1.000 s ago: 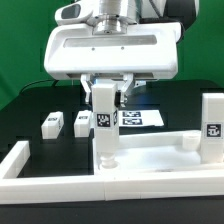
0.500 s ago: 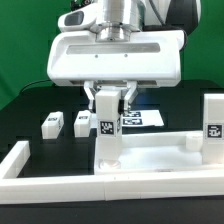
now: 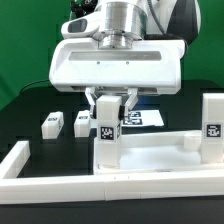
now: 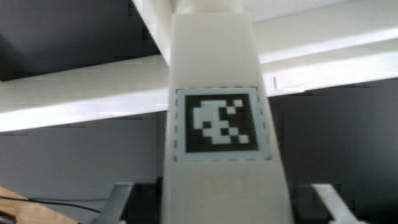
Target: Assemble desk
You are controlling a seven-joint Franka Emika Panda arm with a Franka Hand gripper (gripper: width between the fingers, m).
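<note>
As the pincer (image 3: 109,111), clamped on the short square white plastic leg (image 3: 108,142), has turned and sunk, that leg is probably threading into the white rimmed desk top (image 3: 160,140).

Both ends of the leg (image 4: 217,50) are in view (tag (image 4: 222,122) clear).
</note>
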